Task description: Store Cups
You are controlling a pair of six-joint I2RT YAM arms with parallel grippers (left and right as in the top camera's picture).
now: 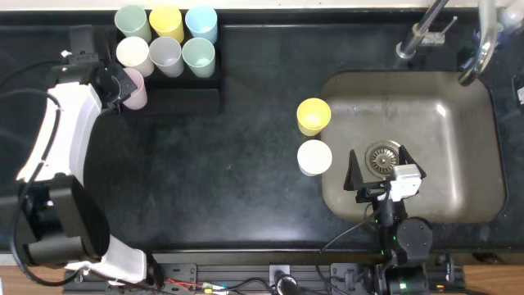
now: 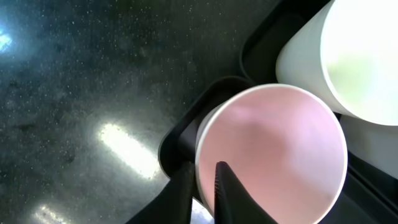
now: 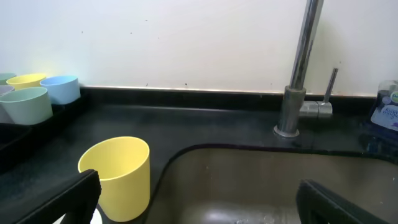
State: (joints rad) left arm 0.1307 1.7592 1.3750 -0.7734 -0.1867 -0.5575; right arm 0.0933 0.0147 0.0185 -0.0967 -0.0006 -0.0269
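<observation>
My left gripper is slightly open around the rim of a pink cup at the left front corner of the black tray. In the left wrist view one finger is inside the pink cup and the other is outside its wall. The cup stands upright beside a white cup. Several pastel cups stand on the tray. A yellow cup and a white cup stand on the counter left of the sink. My right gripper is open above the sink, with the yellow cup ahead of it.
The steel sink takes up the right side, with a faucet at its back edge and a soap bottle at far right. The dark counter lies bare between tray and sink.
</observation>
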